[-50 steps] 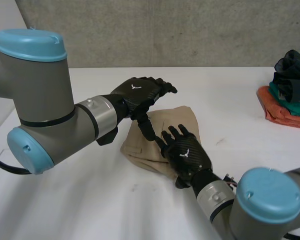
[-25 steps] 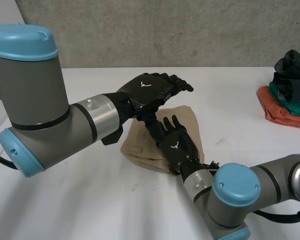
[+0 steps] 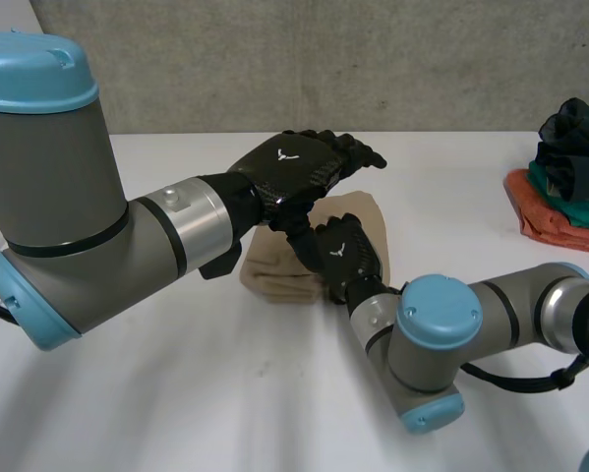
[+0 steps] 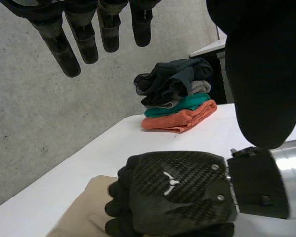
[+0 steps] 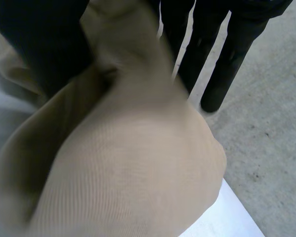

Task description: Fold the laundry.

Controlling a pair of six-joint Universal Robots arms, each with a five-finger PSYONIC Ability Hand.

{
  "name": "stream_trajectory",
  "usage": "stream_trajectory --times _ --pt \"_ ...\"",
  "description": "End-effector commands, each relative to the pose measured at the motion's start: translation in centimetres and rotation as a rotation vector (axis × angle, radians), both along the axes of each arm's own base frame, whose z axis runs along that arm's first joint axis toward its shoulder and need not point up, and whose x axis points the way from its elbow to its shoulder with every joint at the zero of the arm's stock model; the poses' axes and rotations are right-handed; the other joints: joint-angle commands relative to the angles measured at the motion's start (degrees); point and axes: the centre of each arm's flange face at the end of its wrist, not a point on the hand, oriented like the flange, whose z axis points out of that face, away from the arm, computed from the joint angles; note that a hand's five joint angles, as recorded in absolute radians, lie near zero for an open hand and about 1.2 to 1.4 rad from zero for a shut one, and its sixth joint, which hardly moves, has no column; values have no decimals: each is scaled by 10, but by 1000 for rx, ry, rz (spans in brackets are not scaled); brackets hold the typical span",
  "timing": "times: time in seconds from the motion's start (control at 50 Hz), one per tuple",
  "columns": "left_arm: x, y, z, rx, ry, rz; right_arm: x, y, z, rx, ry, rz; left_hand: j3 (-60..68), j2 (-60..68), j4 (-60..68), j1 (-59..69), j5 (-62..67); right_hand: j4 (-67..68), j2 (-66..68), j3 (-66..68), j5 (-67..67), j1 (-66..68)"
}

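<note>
Robot arms work over a white bench (image 3: 176,393), folding laundry. The grey right arm (image 3: 422,369) with its light-blue cap has swung in across the front of the bench in the last second. Its black right robot hand (image 3: 345,258) has slid from the near edge of a folded beige garment of finely ribbed cloth (image 3: 274,273) up onto its middle. In the wrist view, cloth is bunched between thumb and fingers, so the hand appears to grip a fold.

The garment lies mid-bench and looks more compact than before, which suggests a fold was just made and is being held. Just above it, the left robot hand (image 3: 299,169) has risen clear, fingers loosely straight, holding nothing.

At the far right sits a stack of folded clothes (image 3: 569,187) in orange, teal and dark colours, likely finished pieces. Behind stands a grey concrete wall (image 3: 323,59).
</note>
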Motion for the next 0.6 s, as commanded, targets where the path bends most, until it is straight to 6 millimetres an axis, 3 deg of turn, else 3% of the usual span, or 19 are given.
stream_trajectory --times 0.02,0.08,0.18,0.3,0.38,0.4,0.46,0.48,0.6 --pt "0 0 4 -9 6 0 -12 -27 13 20 -69 -93 2 6 5 13 -5 253 245 253 319 285" --pt "0 2 8 -21 15 -5 -22 -39 29 5 -114 -136 -1 2 2 10 -9 253 245 253 319 285" --pt "0 5 20 -62 44 -9 -54 -73 68 -57 -174 -223 -4 -1 -1 6 -12 253 245 253 319 285" --pt "-2 9 34 -116 83 -18 -78 -102 104 -141 -215 -216 -4 -1 -1 6 -12 253 245 253 319 285" --pt "-3 11 39 -125 99 -24 -96 -128 143 -232 -280 -205 -6 -3 -3 5 -14 253 245 253 319 285" --pt "-4 12 40 -125 104 -26 -108 -139 162 -273 -318 -213 -6 -3 -3 5 -14 253 245 253 319 285" --pt "-7 15 44 -120 124 -37 -134 -158 193 -339 -379 -252 -6 -3 -3 5 -14 253 245 253 319 285" --pt "-7 16 45 -117 127 -39 -153 -168 212 -380 -414 -273 -6 -3 -3 5 -14 253 245 253 319 285" --pt "-9 23 50 -119 140 -69 -223 -205 254 -480 -499 -309 -4 -1 -1 6 -12 253 245 253 319 285"
